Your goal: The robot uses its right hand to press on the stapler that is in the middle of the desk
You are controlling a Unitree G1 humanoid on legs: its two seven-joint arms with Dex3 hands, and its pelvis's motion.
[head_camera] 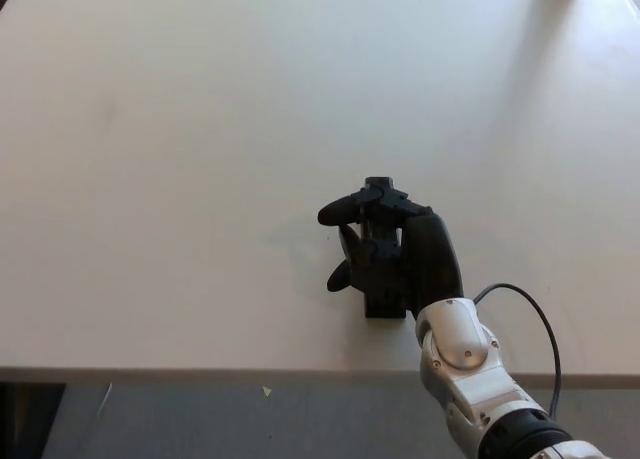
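One stapler, black, is lying under my right hand, near the front edge of the tabletop and pointing away from me. Only its near end is showing below my palm, and the tip of its far end beyond my fingers; the rest is hidden beneath my hand.

Item, right hand: it is covering the stapler from above, wrist toward me. The fingers are curling over the top of the stapler, one reaching out to the left near its far end, the thumb poking out lower on the left side. They are partly bent, neither spread wide nor fully closed. I am not gripping the stapler so far as I can judge; the hand is resting on it or hovering just above, and I cannot tell which, black against black.

Item, step in hand: I am judging this to be the press itself, or the instant before it. The next move is calling for a straight downward push through the palm and fingers, keeping centred over the stapler's arm so it does not skid or tip sideways.

Item, left hand: not showing.

Item, surroundings: a thin black cable is looping beside my wrist, to the right of the fingers, well clear of the stapler. The pale tabletop beyond and left of the fingers is carrying nothing else. Nothing is standing in the way.
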